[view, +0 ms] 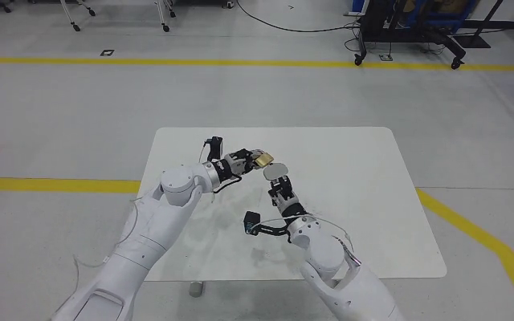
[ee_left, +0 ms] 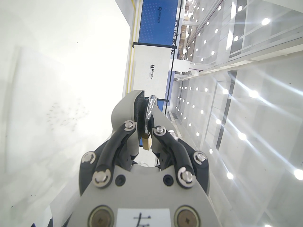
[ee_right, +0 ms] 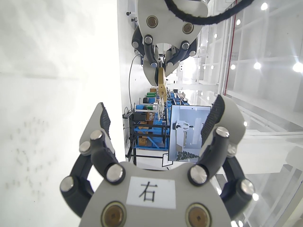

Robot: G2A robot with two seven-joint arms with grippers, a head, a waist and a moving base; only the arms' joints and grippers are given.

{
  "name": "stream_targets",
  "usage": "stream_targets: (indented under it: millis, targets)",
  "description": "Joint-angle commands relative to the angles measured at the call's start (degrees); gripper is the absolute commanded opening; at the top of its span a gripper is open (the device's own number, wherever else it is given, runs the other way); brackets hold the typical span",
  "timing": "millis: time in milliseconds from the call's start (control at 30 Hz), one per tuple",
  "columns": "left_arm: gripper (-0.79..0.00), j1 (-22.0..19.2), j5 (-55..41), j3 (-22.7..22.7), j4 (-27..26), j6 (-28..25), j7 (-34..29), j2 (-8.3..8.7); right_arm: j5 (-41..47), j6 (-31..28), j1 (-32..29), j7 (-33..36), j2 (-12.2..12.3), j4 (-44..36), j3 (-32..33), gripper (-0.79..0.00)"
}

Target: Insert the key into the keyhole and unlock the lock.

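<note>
A white table (view: 377, 201) with rounded corners stands on a pale grey workshop floor crossed by yellow lines (view: 80, 61). Above the middle of the table, toward its far edge, the two arms meet tip to tip.

The left gripper (ee_left: 148, 109) is clenched on a brass padlock (ee_right: 161, 79). Its pads press on the lock at the silver shackle (ee_left: 151, 101), and the brass body juts out toward the other arm. The right gripper (ee_right: 161, 109) sits just on the near side of the lock and faces it, its fingers spread wide and grasping nothing.

A thin, pale metal piece, probably the key (ee_right: 161, 103), hangs off the lock's free end, between the lock and the released right claw.

The step in hand appears to be taking hold of the key's head so it can be turned. To do this well, the right arm would bring its spread fingers to either side of the flat head and close squarely on it. It would then twist about the key's long axis while the left arm holds the lock steady. A sideways pull could lever the key out or make the lock slip in the pads.

The only receptacle in play is the keyhole. The key seems to be lodged in it, but how deep cannot be told.
</note>
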Motion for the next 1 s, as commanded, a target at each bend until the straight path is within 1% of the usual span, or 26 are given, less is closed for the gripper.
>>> stream_targets:
  millis: [0,100,133,167,200,233,267,300,367,467,500,633,733,767,833,967]
  targets:
    - [-0.785,0.04,-0.14,-0.30,0.06,0.15,-0.01,-0.01,0.01,0.00,0.00,-0.03,0.00,0.00,0.01,0.000]
    - [-0.785,0.11,0.09,-0.49,-0.01,0.30,0.00,-0.06,0.01,0.00,0.00,-0.03,0.00,0.00,0.01,0.000]
    - [-0.785,0.12,0.22,-0.54,-0.05,0.27,0.00,-0.07,1.75,0.02,-0.21,-0.78,-0.04,-0.07,0.21,0.000]
    - [-0.785,0.14,0.37,-0.59,-0.08,0.23,0.03,-0.09,6.52,-1.13,-0.45,-2.40,-0.07,0.14,1.38,0.000]
    - [-0.785,0.15,0.62,-0.64,-0.10,0.15,0.11,-0.09,12.58,-4.16,-0.30,-4.89,-0.05,0.41,3.06,0.000]
    - [-0.785,0.17,0.90,-0.71,-0.13,0.04,0.19,-0.09,19.30,-7.30,0.05,-7.75,0.02,0.44,5.32,-0.406]
    - [-0.785,0.20,1.19,-0.83,-0.16,-0.09,0.27,-0.07,25.87,-10.48,0.31,-10.76,0.15,0.54,7.84,-0.600]
    - [-0.785,0.24,1.54,-0.97,-0.21,-0.22,0.42,-0.04,31.80,-15.01,0.50,-14.25,0.40,1.07,10.14,-0.785]
    - [-0.785,0.33,1.93,-1.32,-0.31,-0.33,0.36,0.02,37.87,-24.04,1.42,-18.64,1.18,2.04,14.61,-0.785]
    - [-0.785,0.45,2.63,-1.75,-0.53,-0.48,0.55,0.09,42.44,-36.61,2.68,-22.67,2.28,3.54,18.45,-0.785]
    - [-0.785,0.49,3.10,-1.80,-0.62,-0.46,0.68,0.12,43.66,-39.78,3.15,-23.94,2.57,3.94,19.27,-0.785]
    - [-0.785,0.60,4.72,-1.90,-1.07,-0.32,0.98,0.18,50.33,-47.33,4.30,-29.51,3.29,6.43,21.26,-0.785]
    - [-0.785,0.51,5.84,-1.84,-1.17,-0.85,-0.32,0.24,53.45,-48.11,5.82,-31.20,3.58,8.74,20.98,-0.785]
    - [-0.785,0.37,6.39,-1.76,-1.09,-0.96,-1.05,0.28,53.22,-47.43,6.48,-30.54,3.64,9.19,20.86,-0.785]
    - [-0.785,0.39,5.72,-1.92,-0.65,-1.09,-2.26,0.25,55.42,-46.87,7.34,-32.17,3.55,10.47,19.86,-0.785]
    - [-0.785,-0.17,6.05,-2.03,0.35,-2.04,-4.62,0.26,57.03,-46.77,9.77,-33.71,3.59,13.40,18.10,-0.785]
